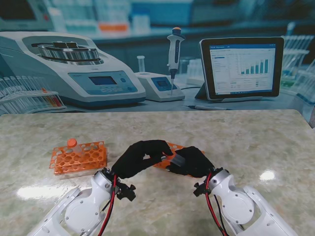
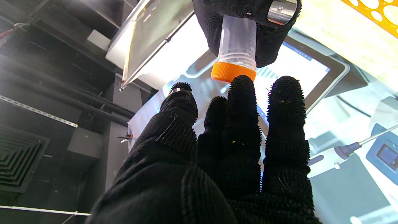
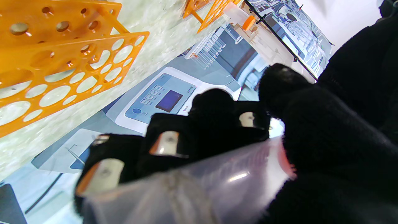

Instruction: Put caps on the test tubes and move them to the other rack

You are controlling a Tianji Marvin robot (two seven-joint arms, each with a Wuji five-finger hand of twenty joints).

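Right hand point(image 1: 191, 162) grips test tube point(image 2: 238, 39); left hand point(image 1: 140, 158) fingertips touch its orange cap point(image 2: 232, 72) (no legible labels).

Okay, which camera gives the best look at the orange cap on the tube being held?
The left wrist view: the orange cap sits sharp and unobstructed on the clear tube in the right hand. In the stand view the hands hide it; the right wrist view shows only the tube's blurred wall.

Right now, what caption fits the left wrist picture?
Right hand grips a clear tube; left hand's fingers touch its orange cap.
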